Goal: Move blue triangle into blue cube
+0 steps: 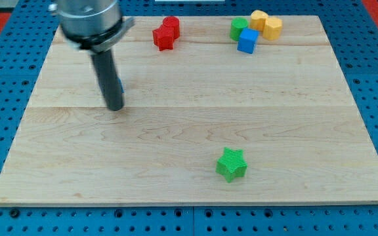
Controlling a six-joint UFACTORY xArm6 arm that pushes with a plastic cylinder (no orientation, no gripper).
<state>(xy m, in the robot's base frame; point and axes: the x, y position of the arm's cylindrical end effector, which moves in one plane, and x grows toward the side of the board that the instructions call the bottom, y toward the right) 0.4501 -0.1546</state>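
My tip (114,108), the lower end of a straight dark rod with no jaws to open or close, was set on the pale wooden board (189,151). The small blue triangle block (119,85) was mostly hidden just behind the rod, seemingly touching it. The blue cube (247,40) was seen well apart, toward the view's upper right of the tip, beside a green block (239,28) and yellow blocks (267,25).

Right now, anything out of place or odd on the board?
Nothing damaged or tipped. One oddity: the blue triangle is almost wholly hidden behind my tip, only a sliver showing. The blue cube sits far off at the view's top right, among green and yellow blocks.
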